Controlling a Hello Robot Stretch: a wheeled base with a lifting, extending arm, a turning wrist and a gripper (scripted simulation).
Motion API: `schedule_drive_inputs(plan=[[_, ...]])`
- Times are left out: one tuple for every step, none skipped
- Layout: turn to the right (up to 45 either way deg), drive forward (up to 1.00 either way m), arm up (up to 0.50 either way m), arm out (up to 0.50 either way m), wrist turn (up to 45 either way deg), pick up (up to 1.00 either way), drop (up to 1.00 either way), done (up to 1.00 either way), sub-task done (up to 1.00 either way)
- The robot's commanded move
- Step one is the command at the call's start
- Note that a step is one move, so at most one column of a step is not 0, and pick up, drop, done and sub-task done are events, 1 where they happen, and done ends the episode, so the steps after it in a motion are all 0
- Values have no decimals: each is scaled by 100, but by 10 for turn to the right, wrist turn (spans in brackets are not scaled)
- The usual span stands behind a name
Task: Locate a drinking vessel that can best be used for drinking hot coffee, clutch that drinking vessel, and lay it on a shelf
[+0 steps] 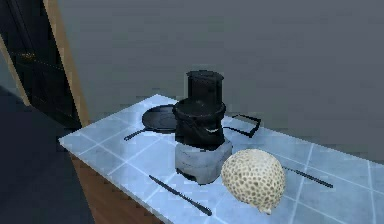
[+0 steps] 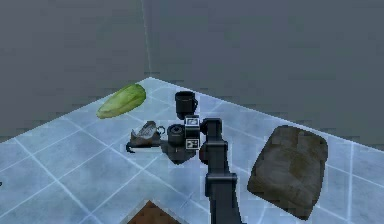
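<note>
A: What was in the forward view?
B: A blue tiled counter (image 1: 340, 165). A black coffee machine (image 1: 200, 125) stood in the middle. A dark pan (image 1: 158, 122) lay at its nine o'clock, very close. A bumpy pale round thing (image 1: 253, 180) sat at its four o'clock.
A: And the arm side view?
B: The arm (image 2: 220, 185) came up from six o'clock, with the gripper (image 2: 146, 136) at its end. The mug (image 2: 185, 101) stood upright on the counter at about one o'clock from the gripper, near it. A green leafy thing (image 2: 122, 100) lay at eleven o'clock and a brown loaf (image 2: 290, 168) at four o'clock.
A: Were the jaws spread or pressed together?
B: I could not tell. I could not tell if it held anything either.
A: How would the mug handle?
B: I think it was hard, stiff and smooth, so a bit slippery, and not heavy. It could break if dropped. I would take it by the side wall near the rim, or around its body. The handle was too small to make out.
</note>
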Motion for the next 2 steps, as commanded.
schedule_drive_inputs(plan=[[0, 0, 0, 0, 0, 100, 0, 0, 0], [0, 0, 10, 0, 0, 0, 0, 0, 0]])
